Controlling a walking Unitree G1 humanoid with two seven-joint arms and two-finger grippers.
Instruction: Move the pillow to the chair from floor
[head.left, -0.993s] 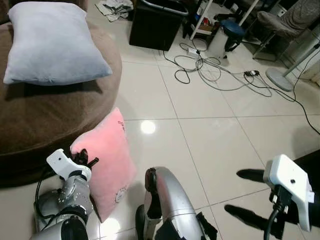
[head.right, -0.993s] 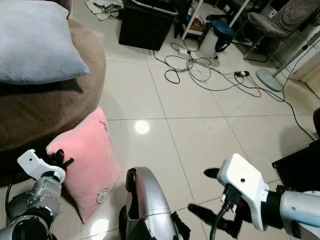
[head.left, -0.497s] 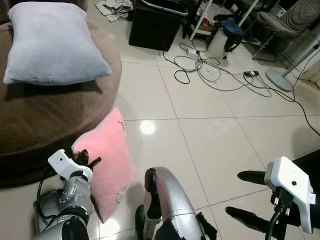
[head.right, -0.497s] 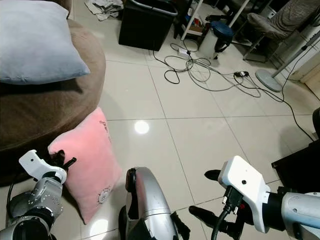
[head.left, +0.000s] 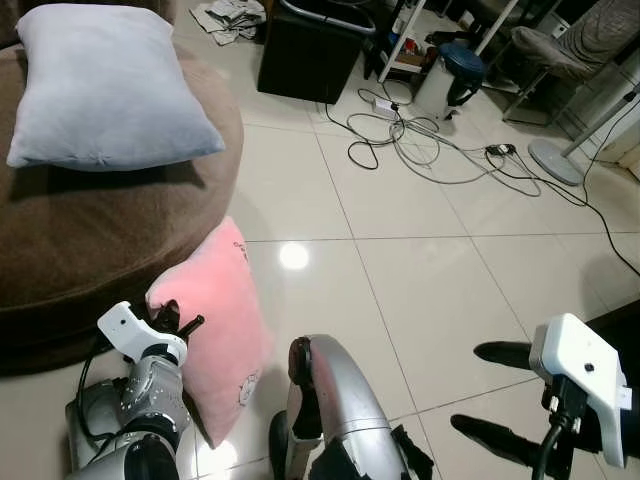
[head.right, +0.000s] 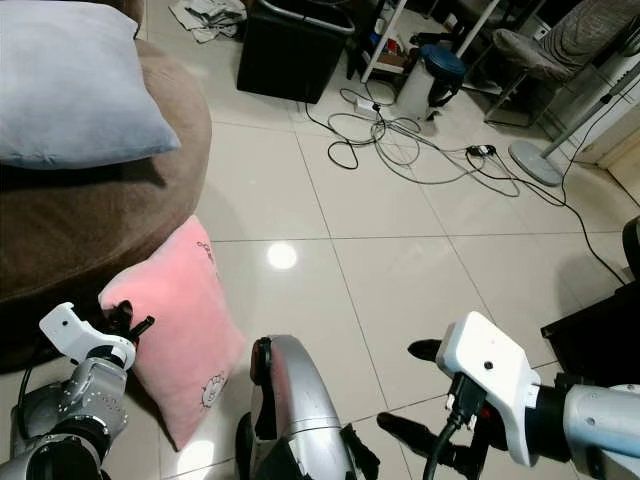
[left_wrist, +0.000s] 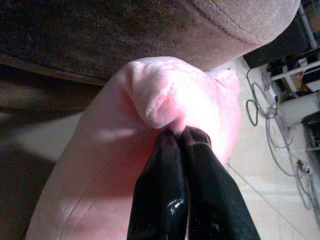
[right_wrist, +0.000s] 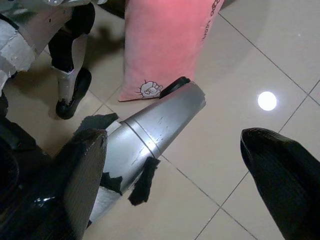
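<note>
Pink pillow (head.left: 212, 325) stands on edge on the tiled floor (head.left: 420, 260), leaning against the side of the round brown chair (head.left: 90, 235). Left gripper (left_wrist: 181, 136) is clenched on a top corner of the pillow — both black fingers (left_wrist: 162, 185) pressed together with a fold of pink fabric pinched at the tips. Right gripper (right_wrist: 172, 165) hangs low over the floor on the robot's right, fingers spread wide, grasping nothing. A pale blue pillow (head.left: 100, 85) lies on the chair seat. Farther off — tangled cables (head.left: 420, 135) and a black box (head.left: 312, 48) on the floor.
</note>
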